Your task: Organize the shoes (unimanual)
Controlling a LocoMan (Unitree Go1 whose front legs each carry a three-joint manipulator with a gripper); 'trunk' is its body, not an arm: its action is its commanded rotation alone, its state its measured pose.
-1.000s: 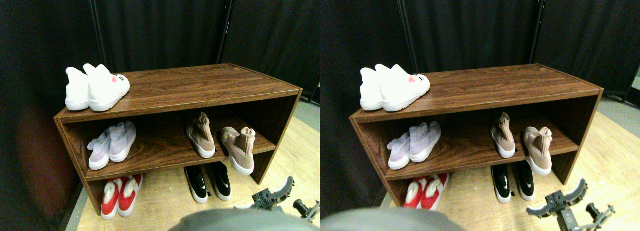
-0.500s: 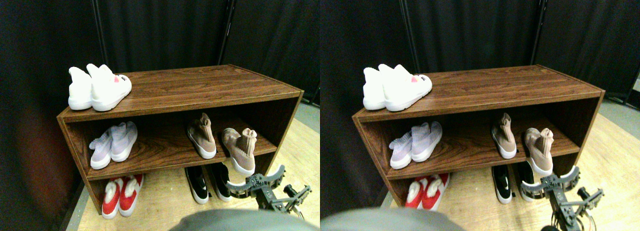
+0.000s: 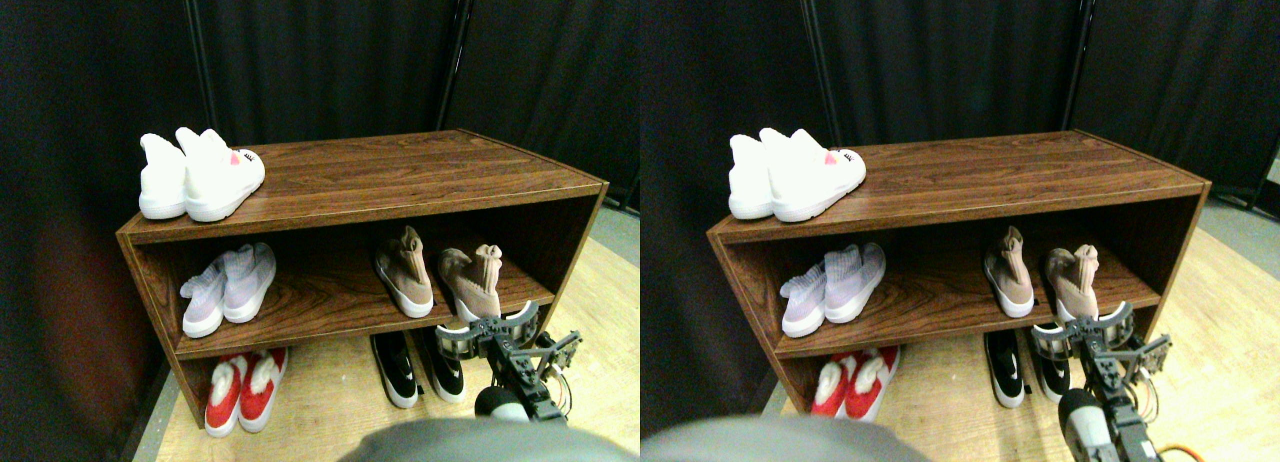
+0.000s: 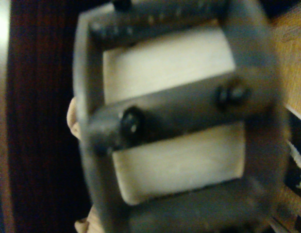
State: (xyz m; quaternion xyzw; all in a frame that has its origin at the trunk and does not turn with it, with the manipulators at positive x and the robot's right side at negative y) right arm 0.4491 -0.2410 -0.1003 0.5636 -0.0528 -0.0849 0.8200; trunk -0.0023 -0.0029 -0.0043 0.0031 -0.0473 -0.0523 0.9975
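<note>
Two tan knit shoes with white soles stand on the middle shelf of the wooden rack (image 3: 400, 172). The left one (image 3: 403, 272) is angled, and the right one (image 3: 474, 277) points straight in, heel toward me. My right gripper (image 3: 488, 332) is at that heel, at the shelf's front edge, with its curved jaws spread wide. In the wrist view the shoe's white sole (image 4: 170, 63) fills the jaw frame at very close range. A pair of black slip-ons (image 3: 395, 367) sits on the floor under the shelf, just left of and below the gripper.
White shoes (image 3: 200, 172) stand on the rack's top at the left. A lavender pair (image 3: 228, 287) is on the middle shelf's left, and a red pair (image 3: 240, 387) on the floor below. Dark curtains hang behind. Wood flooring extends to the right of the rack.
My gripper has risen from the floor and moved in to the right tan shoe's heel. That shoe, which overhung the shelf edge at an angle, now sits farther in and straighter.
</note>
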